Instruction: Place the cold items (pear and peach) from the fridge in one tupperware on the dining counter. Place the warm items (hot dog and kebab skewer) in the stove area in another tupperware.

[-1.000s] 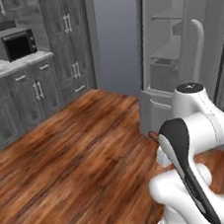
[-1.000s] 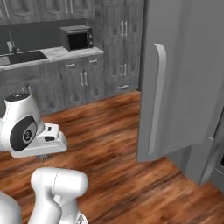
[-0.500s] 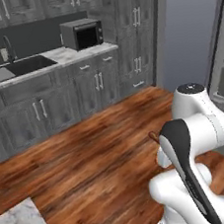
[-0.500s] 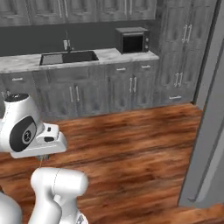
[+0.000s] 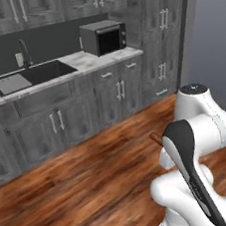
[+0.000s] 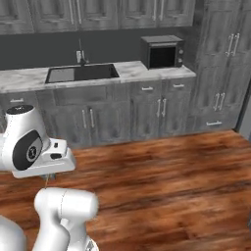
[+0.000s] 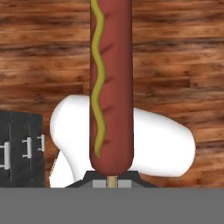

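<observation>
Above wood floor [image 7: 175, 52], fingers grip hot dog [image 7: 111, 83].

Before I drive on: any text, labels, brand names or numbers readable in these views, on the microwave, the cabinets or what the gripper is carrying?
None readable.
Microwave: dark front, no legible brand or digits.
Cabinets: plain grey doors with handles, no lettering.
Hot dog: a wavy mustard line, no writing; the gripper is shut on it.
Sink and faucet: no markings.
</observation>
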